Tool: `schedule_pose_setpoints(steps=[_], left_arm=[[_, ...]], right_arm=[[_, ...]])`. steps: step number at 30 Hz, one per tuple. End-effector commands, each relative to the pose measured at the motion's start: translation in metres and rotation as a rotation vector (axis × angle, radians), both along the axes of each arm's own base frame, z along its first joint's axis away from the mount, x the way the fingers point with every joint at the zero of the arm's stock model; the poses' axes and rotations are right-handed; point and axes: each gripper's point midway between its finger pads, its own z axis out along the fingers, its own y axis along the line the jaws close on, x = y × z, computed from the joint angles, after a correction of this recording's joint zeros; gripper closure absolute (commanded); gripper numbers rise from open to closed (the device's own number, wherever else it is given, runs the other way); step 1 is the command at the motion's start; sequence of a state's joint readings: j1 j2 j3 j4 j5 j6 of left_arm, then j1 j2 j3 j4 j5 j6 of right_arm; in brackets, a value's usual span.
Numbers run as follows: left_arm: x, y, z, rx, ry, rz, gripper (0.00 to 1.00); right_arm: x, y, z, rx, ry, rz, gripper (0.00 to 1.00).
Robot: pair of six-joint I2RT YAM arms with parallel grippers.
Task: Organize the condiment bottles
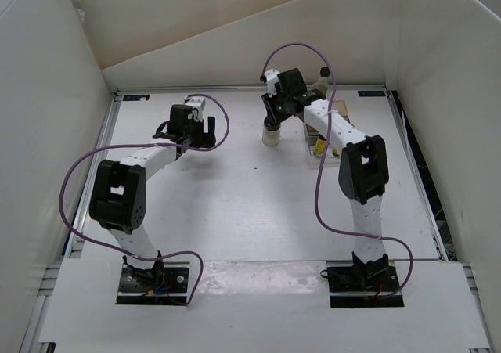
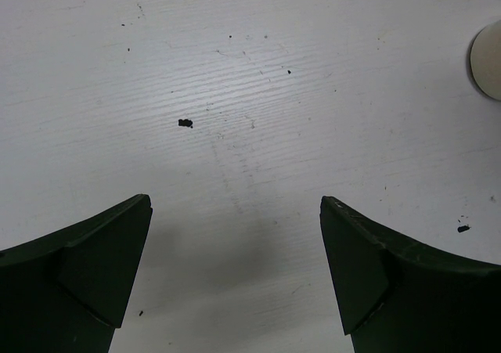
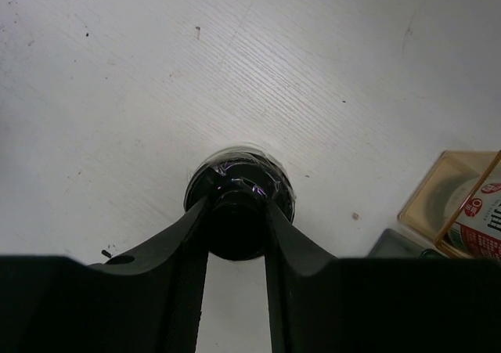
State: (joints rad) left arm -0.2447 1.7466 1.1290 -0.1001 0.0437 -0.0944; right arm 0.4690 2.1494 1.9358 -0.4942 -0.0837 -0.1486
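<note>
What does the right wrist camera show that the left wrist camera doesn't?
Only the right wrist view: the right end effector shut on the black cap of the squat jar, plus the tan rack at the right edge, with a red-labelled bottle seemingly in it.
Only the left wrist view: the left end effector open above the white table, and a pale round shape cropped at the right edge, too little to identify.
Both: that scuffed white table.
</note>
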Motion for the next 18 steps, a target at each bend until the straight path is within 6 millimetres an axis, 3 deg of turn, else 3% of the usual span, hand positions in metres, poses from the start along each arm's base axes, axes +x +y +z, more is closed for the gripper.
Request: schedule_pose_setpoints(steps=[1, 18], left_arm=[[0.011, -0.005, 0.024, -0.034, -0.056, -0.009, 0.00], [0.006, -0.007, 0.033, -0.050, -0.070, -0.009, 0.00]], right_arm=[[0.003, 0.006, 0.030, 0.001, -0.099, 0.016, 1.00], [-0.020, -0.015, 0.136, 0.045, -0.316, 0.002, 1.00]])
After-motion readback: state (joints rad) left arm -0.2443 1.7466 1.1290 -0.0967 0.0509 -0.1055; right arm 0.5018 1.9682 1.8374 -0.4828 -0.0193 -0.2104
